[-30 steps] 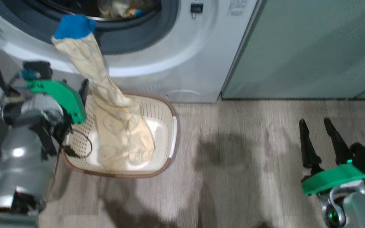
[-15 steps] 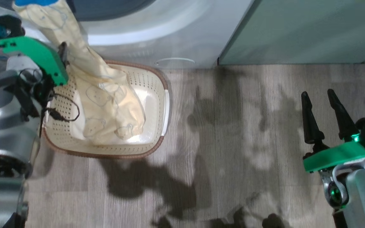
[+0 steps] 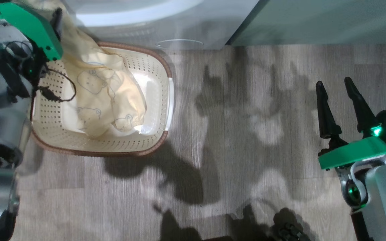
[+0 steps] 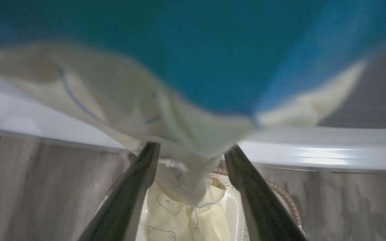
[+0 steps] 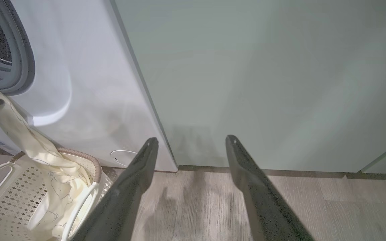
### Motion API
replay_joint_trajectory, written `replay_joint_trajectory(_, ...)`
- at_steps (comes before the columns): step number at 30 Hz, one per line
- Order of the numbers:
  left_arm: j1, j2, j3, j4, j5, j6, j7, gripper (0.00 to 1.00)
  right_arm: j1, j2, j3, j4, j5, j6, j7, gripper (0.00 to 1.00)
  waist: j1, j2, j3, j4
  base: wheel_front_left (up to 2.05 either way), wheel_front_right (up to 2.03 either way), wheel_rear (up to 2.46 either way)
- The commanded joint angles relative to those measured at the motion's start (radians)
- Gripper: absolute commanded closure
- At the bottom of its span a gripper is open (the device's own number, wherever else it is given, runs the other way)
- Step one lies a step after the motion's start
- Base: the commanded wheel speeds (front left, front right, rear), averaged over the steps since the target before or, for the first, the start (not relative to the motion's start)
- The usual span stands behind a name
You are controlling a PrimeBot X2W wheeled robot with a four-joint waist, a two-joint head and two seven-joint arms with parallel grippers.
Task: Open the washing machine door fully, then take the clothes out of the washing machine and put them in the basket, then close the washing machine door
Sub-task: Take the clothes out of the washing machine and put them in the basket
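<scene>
The cream basket (image 3: 96, 153) stands on the floor against the white washing machine (image 3: 146, 26). A pale yellow garment of the clothes (image 3: 106, 90) lies in it and stretches up to the grey drum mouth (image 5: 23, 63). In the left wrist view my left gripper (image 4: 193, 147) is open, and the cloth with its blue patch (image 4: 213, 60) hangs between and just beyond the fingertips, above the basket. My right gripper (image 3: 333, 82) is open and empty over the floor, far right of the basket. The washing machine door is out of view.
A pale green cabinet (image 5: 263, 83) stands right of the machine, down to the floor. Grey wood-look floor (image 3: 246, 134) spreads between the basket and my right gripper, crossed by shadows. A small round cover (image 5: 122, 157) sits low on the machine front.
The head camera has tilted down, so the drum mouth has left its view. My left gripper has moved down. Both grippers stay open.
</scene>
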Motion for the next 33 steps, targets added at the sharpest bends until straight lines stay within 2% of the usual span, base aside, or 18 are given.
replay_joint_trajectory(1,-0.027,0.056,0.008,-0.014,-0.007,-0.001,-0.014,0.0,-0.009,0.002,0.017,-0.029,-0.001,0.0,-0.01,0.0,-0.0001,0.0,0.007,-0.004,0.0,0.0,0.0)
replay_joint_trajectory(6,-0.047,0.075,-0.006,0.004,-0.029,-0.001,-0.05,0.0,-0.011,0.002,0.023,-0.029,0.002,0.0,-0.01,0.0,-0.0001,0.0,0.016,-0.01,0.0,0.0,0.0)
replay_joint_trajectory(7,-0.048,0.077,-0.007,0.009,-0.033,-0.001,-0.058,0.06,-0.011,0.002,0.024,-0.028,0.003,0.0,-0.01,0.0,-0.0001,0.0,0.015,-0.012,0.0,0.0,0.0)
replay_joint_trajectory(8,-0.05,0.078,-0.009,0.013,-0.036,-0.001,-0.066,0.2,-0.011,0.002,0.025,-0.027,0.003,0.0,-0.01,0.0,-0.0001,0.0,0.015,-0.012,0.0,0.0,0.0)
replay_joint_trajectory(9,-0.052,0.081,-0.008,0.017,-0.041,-0.001,-0.077,0.45,-0.011,0.002,0.025,-0.027,0.003,0.0,-0.01,0.0,-0.0001,0.0,0.015,-0.013,0.0,0.0,0.0)
replay_joint_trajectory(10,-0.054,0.082,-0.008,0.021,-0.044,-0.001,-0.085,0.64,-0.011,0.002,0.025,-0.026,0.003,0.0,-0.01,0.0,-0.0001,0.0,0.014,-0.014,0.0,0.0,0.0)
replay_joint_trajectory(11,-0.055,0.08,-0.01,0.025,-0.045,-0.001,-0.093,0.91,-0.011,0.002,0.024,-0.025,0.002,0.0,-0.01,0.0,-0.0001,0.0,0.013,-0.013,0.0,0.0,0.0)
replay_joint_trajectory(12,-0.054,0.078,-0.012,0.029,-0.047,-0.001,-0.101,1.0,-0.011,0.002,0.023,-0.023,0.001,0.0,-0.01,0.0,-0.0001,0.0,0.011,-0.013,0.0,0.0,0.0)
replay_joint_trajectory(19,-0.018,0.05,-0.04,0.043,-0.062,-0.001,-0.128,1.0,0.001,0.002,0.017,-0.015,-0.005,0.0,-0.01,0.0,-0.0001,0.0,-0.017,-0.007,0.0,0.0,0.0)
replay_joint_trajectory(33,0.223,-0.058,-0.193,-0.002,-0.123,-0.001,-0.098,1.0,0.029,0.002,0.011,-0.008,-0.008,0.0,-0.01,0.0,-0.0001,0.0,-0.088,0.023,0.0,0.0,0.0)
